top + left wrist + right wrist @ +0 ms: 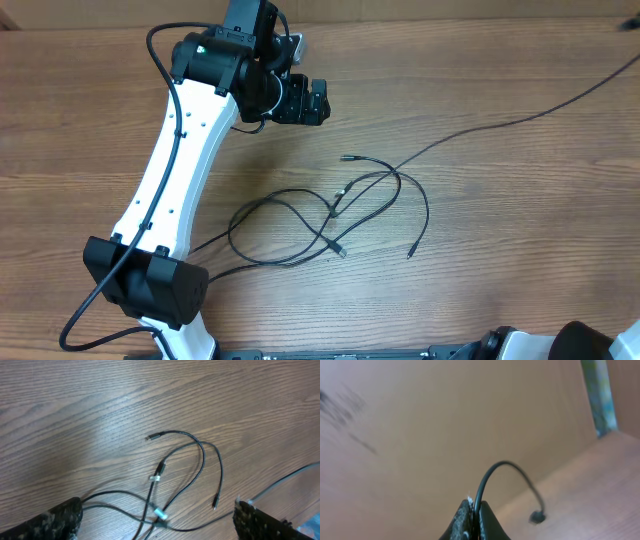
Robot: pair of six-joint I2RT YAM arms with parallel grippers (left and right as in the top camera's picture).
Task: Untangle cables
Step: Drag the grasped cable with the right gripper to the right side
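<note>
Cables (340,205) lie as a loose tangle of thin black loops near the middle of the surface (500,290), and we take this tangle as our landmark. Its loops cross at a small knot of plugs, two of them silvery (155,478). Free plug ends stick out on its far side (346,157) and on its near right side (410,254). The long axis of the tangle runs roughly side to side. A long strand (500,122) carries that line on diagonally, away from the tangle to the robot's right, until it leaves the overhead view.

The left tool (303,102) hangs beyond the tangle, on the side far from the arm bases and a little to the left, clear of every loop. Its fingers (50,520) stand wide apart and hold nothing. In the left wrist view the crossing sits between them and ahead, so we judge that a short advance toward the bases would bring the tool over the knot.

The right tool (472,519) is pinched together on a black cord (500,465) that arches up from its tips to a small plug (537,517). That view is blurred, and the overhead shows only the right arm's base, so we cannot place this tool against the tangle. We judge the left arm the nearer one.
</note>
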